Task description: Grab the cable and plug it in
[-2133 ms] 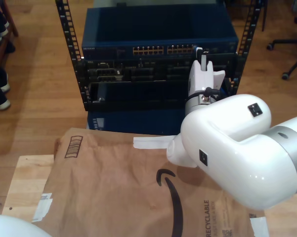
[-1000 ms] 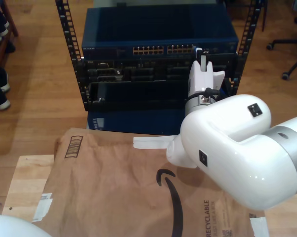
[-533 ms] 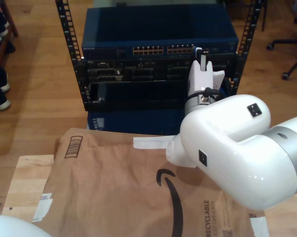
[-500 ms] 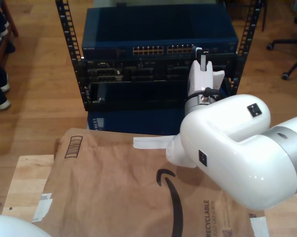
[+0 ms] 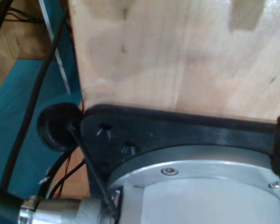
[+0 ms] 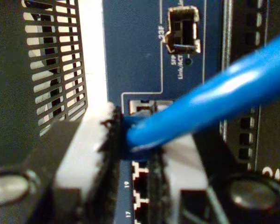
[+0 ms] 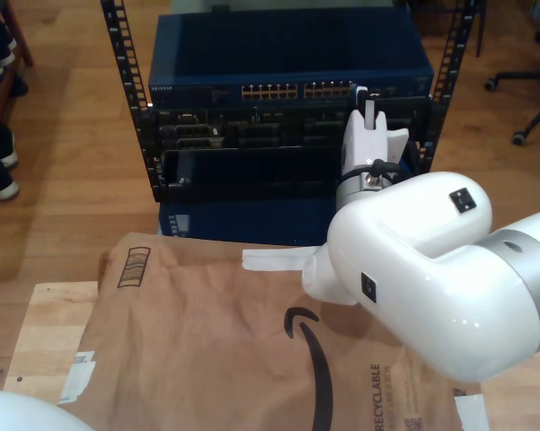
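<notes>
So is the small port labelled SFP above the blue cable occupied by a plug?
No, in the second wrist view the SFP port sits open and dark, while the blue cable runs below it.

Our exterior view looks down from behind the arms toward the rack (image 7: 287,99). Our second wrist view sits very close to that rack's blue switch (image 6: 144,56), facing its ports. Our first wrist view faces a wooden board (image 5: 177,56) closely.

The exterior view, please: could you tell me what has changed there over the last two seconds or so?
Nothing visibly changed. The white arm stays reaching to the blue switch in the rack, and the paper bag lies as before. In the second wrist view, my second tool is shut on the cable at a port.
</notes>
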You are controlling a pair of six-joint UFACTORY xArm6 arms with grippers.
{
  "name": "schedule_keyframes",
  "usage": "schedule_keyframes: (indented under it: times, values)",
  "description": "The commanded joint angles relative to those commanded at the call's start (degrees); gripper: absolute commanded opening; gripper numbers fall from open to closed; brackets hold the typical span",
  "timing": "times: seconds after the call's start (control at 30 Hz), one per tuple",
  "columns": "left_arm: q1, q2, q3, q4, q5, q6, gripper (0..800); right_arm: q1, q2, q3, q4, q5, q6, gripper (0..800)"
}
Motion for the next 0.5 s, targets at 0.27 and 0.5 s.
schedule_keyframes:
  times: [0.27, 0.5]
  values:
    - [0.0, 0.0, 0.0, 0.0, 0.0, 0.0, 800, -0.1, 0.0, -0.7, 0.0, 0.1, 0.0, 0]
    - [0.0, 0.0, 0.0, 0.0, 0.0, 0.0, 800, -0.1, 0.1, -0.4, -0.1, 0.4, 0.1, 0]
